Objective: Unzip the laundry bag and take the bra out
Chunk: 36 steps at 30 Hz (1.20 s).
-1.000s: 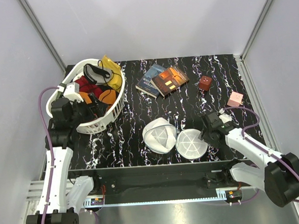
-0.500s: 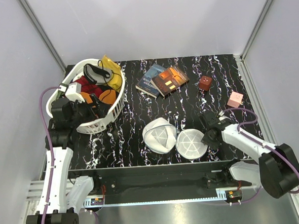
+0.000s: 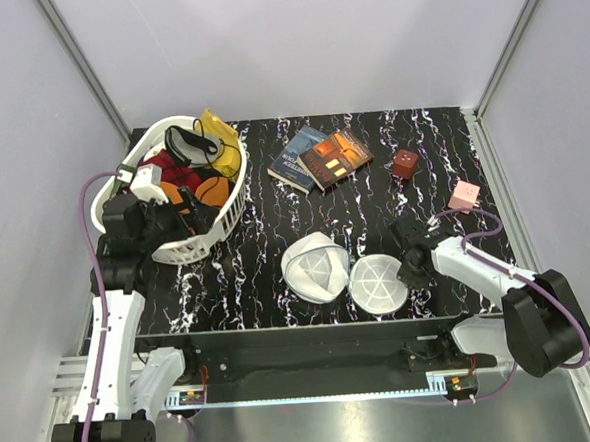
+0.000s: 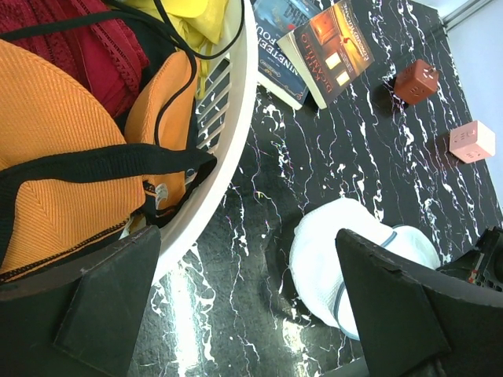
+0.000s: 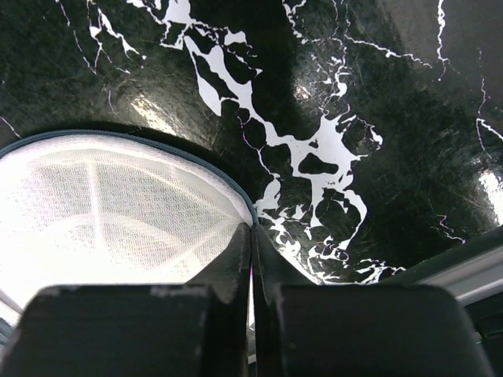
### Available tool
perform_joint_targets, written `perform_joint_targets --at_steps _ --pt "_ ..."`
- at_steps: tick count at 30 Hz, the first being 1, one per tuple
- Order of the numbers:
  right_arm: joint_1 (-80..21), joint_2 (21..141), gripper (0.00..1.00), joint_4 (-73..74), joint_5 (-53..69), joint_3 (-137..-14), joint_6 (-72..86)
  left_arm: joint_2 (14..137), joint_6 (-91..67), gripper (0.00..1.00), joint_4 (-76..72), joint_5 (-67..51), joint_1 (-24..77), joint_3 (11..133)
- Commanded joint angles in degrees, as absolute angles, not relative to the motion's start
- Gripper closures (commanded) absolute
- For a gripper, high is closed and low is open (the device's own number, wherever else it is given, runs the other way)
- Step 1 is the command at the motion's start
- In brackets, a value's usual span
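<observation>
While closed, right gripper [image 5: 251, 229] at laundry bag [image 5: 102, 212]

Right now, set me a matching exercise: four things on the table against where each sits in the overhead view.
Things:
1. basket
2. books
3. pink cube
4. laundry bag

Places:
A. near edge, middle
B. right side
C. far left
D. far side, middle

Pairs: 1-C, 2-D, 3-B, 4-A

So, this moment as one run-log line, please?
left gripper: open, by basket | right gripper: shut at laundry bag rim, hold unclear | laundry bag: looks open
</observation>
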State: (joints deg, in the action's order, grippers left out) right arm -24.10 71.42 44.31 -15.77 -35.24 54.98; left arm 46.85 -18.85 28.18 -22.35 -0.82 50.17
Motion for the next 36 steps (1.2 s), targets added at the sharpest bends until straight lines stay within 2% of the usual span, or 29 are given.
perform_joint_targets --at_steps 1,9,18,24,31,36 --pt "-23.9 71.4 1.0 45.1 -15.6 -37.7 53.5 45.2 -17.4 0.01 26.2 -21.1 -0.3 50.3" --pt "-24.0 64.4 1.0 50.1 -15.2 -45.5 49.5 44.7 -16.6 0.02 28.6 -12.3 9.7 50.4" --pt "-24.0 63.5 1.0 54.6 -16.1 -55.3 44.0 44.9 -25.1 0.03 29.1 -2.1 27.1 47.4" --pt "-24.0 64.2 1.0 57.2 -17.7 -64.5 39.5 50.9 -29.7 0.04 26.0 5.7 40.6 43.4" --pt "-25.1 66.8 1.0 56.9 -17.3 -70.0 36.7 55.7 -32.4 0.09 14.3 0.4 42.4 36.8" --pt "-29.4 69.3 1.0 56.2 -19.5 -72.2 37.7 61.5 -33.7 0.11 5.1 -4.4 42.8 34.9"
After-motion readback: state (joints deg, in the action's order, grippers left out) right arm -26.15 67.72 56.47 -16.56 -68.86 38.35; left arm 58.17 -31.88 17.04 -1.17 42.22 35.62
